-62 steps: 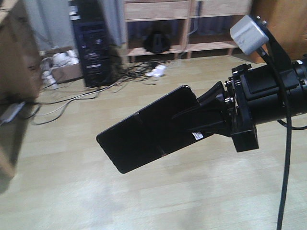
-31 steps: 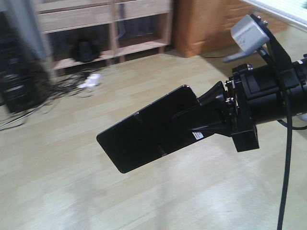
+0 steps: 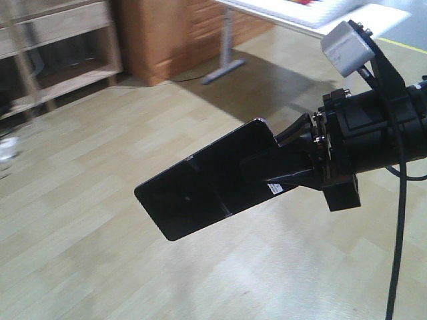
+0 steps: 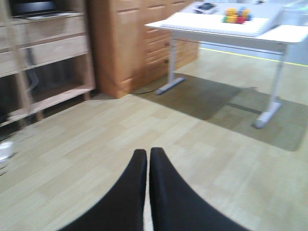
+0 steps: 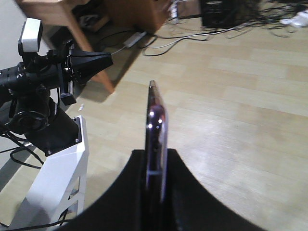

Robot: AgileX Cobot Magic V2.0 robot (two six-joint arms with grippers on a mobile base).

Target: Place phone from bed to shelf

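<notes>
Pale plank flooring [image 4: 120, 139] fills every view, with the shelf [image 4: 57, 48] standing at the left edge of the left wrist view. Its lower compartments hold only dark, blurred shapes that cannot be made out. Beside it is an orange-brown cabinet [image 4: 130, 43], then a white desk [image 4: 231, 30] carrying small coloured blocks [image 4: 236, 14].

The phone [image 3: 173, 200] is a thin, glossy black slab. From the front it tilts, its free end lower and to the left. Near the gripped end a small white sticker [image 3: 273, 189] shows. In the right wrist view the phone appears edge-on and upright, and its rim has a pinkish metallic sheen.

The right hand [image 5: 155, 159] pinches the phone, one flat black finger [image 5: 192, 202] against each face. Much of the slab sticks out beyond the fingertips. Held like this, the phone hangs in the air above the floor, well apart from the shelf.

The left hand [image 4: 147, 153] has its two fingers pressed together with nothing between them, and it points out over bare floor.
</notes>
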